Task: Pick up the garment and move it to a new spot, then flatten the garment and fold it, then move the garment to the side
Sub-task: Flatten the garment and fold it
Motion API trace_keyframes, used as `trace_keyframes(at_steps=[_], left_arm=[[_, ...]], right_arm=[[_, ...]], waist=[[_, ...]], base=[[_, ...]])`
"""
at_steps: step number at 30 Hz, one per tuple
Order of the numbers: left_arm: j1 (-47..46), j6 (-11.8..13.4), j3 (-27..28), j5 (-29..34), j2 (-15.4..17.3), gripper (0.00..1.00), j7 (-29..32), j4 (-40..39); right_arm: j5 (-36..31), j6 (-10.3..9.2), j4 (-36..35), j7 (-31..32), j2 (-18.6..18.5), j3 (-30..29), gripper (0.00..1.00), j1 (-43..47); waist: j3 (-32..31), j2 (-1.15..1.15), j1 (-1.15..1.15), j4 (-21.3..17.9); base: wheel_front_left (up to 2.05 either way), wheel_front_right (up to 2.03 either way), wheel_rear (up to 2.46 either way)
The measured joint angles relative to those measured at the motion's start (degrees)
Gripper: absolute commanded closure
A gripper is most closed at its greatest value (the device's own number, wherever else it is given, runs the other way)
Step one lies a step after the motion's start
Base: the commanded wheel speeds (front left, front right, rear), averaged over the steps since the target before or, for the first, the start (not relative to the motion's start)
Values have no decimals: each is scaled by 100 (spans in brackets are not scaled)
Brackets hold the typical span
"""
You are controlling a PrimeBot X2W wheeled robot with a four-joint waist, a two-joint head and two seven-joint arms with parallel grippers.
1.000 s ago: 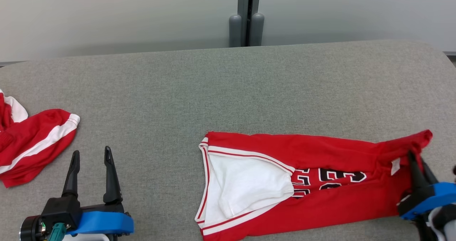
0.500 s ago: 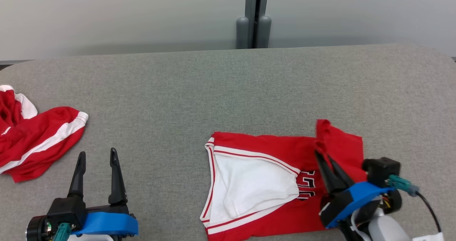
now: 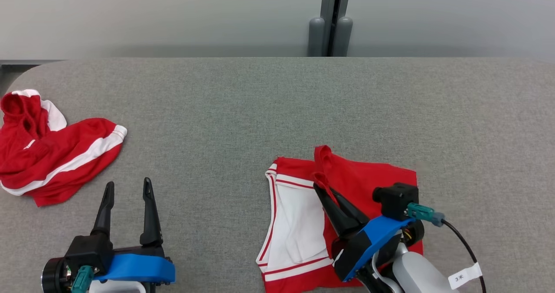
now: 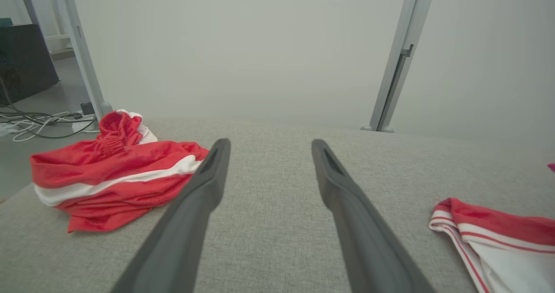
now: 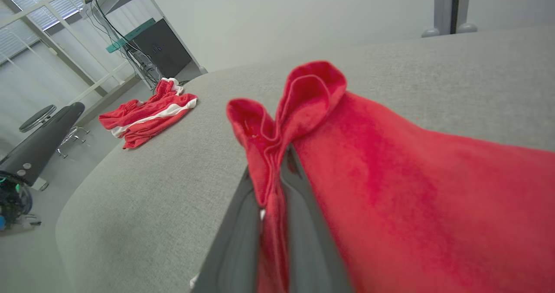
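Right gripper (image 3: 323, 188) has folded the garment (image 3: 373, 176) leftward — halved.

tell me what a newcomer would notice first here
The red jersey lies half folded at the front right of the grey table, and the right gripper, jaws shut, pinches a bunched red edge of it. At the far left sits a crumpled red and white garment, with the left gripper near it, jaws open and empty.

One small white tag (image 3: 465, 276) hangs on the black cable (image 3: 460, 241) at the lower right of the head view. On it stands a "3", then one more sign, too small to read.
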Motion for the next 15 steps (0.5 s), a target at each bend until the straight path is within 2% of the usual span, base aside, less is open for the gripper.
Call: trace_keyframes(at_steps=[9, 11, 15], left_arm=[[-53, 30, -77, -54, 0, 0, 0, 24], [-55, 42, -110, -86, -1, 0, 0, 31], [-58, 44, -129, -90, 0, 0, 0, 45]], right_arm=[[328, -1, 543, -219, 3, 684, 100, -541], [346, -1, 693, -266, 1, 797, 0, -609], [457, -1, 889, -426, 5, 911, 0, -693]], waist=[[60, 0, 0, 83], [65, 0, 0, 94], [72, 0, 0, 101]], base=[[0, 0, 0], [0, 0, 0], [0, 0, 0]])
